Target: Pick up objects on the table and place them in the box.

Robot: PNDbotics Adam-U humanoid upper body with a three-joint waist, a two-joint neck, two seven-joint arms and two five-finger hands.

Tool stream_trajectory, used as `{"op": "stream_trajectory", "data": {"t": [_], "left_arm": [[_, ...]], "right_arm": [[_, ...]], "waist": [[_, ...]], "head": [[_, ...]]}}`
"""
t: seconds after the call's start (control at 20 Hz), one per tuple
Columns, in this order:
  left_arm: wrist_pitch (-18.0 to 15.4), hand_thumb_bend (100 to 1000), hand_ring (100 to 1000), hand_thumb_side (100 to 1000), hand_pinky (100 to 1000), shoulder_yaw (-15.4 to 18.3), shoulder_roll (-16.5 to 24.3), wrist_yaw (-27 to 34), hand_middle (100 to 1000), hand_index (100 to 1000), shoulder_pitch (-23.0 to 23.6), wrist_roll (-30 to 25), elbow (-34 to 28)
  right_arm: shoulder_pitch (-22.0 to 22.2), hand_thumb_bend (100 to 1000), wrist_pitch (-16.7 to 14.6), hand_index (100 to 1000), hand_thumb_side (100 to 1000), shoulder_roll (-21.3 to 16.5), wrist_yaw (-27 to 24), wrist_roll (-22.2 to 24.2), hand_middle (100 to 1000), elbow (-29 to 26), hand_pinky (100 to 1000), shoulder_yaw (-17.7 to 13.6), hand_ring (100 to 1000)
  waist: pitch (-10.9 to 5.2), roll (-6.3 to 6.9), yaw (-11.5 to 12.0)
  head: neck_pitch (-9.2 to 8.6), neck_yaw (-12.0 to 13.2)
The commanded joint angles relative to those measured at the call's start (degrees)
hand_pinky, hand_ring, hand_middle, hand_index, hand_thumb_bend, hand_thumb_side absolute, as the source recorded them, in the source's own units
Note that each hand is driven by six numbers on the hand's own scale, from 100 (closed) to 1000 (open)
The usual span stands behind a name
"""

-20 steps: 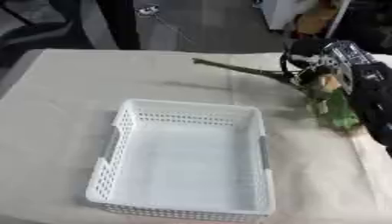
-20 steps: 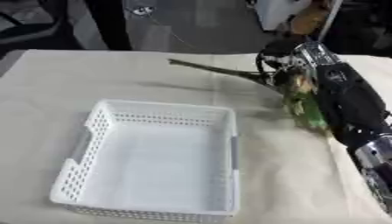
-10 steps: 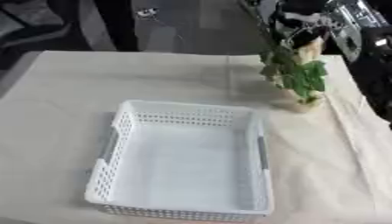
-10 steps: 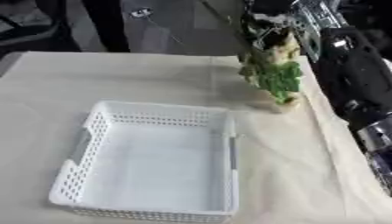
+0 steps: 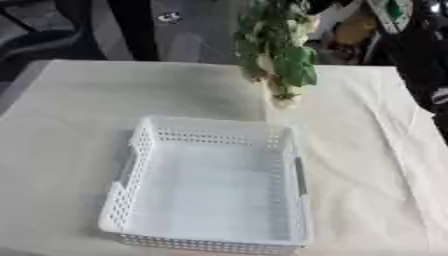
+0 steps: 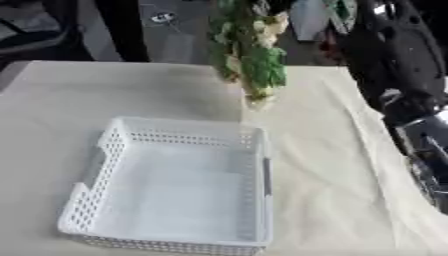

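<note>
A leafy green sprig [image 5: 278, 55] with pale blossoms hangs upright in the air from the top edge of the left eye view. Its lower tip is over the cloth just behind the far right corner of the white perforated basket [image 5: 210, 128]. My right hand [image 5: 322, 4] shows only as a dark bit at the top edge, where the sprig's upper end is held. The black right arm [image 6: 394, 55] runs down the right side of the right eye view. The basket has nothing in it. My left hand shows in neither view.
A cream cloth [image 5: 367, 165] covers the table, with folds along its right side. The table's far edge [image 5: 131, 62] meets a dark floor with chair legs and clutter behind. Bare cloth lies to the left and right of the basket.
The right hand has lifted the sprig off the table and carried it up and left, toward the basket's far right corner. The view has not shifted.
</note>
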Motion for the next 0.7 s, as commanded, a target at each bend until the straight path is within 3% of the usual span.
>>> {"op": "stream_trajectory", "data": {"t": [0.05, 0.7], "left_arm": [[-0.18, 100, 685, 752, 574, -0.22, 1.14, 0.26, 624, 829, -0.8, -0.35, -0.82], [-0.28, 100, 684, 751, 574, -0.49, 0.81, 0.69, 623, 829, -1.17, -0.83, -0.82]], "right_arm": [[-2.71, 100, 0.26, 329, 100, 0.58, -1.93, 1.06, 232, -4.59, 100, 0.17, 271], [-2.56, 100, 2.15, 328, 100, 3.53, -10.33, 5.57, 230, -17.45, 100, 1.5, 269]], "waist": [[-0.81, 0.17, 0.18], [-1.04, 0.16, 0.89]], "head": [[-0.05, -0.8], [-0.05, -1.37]]}}
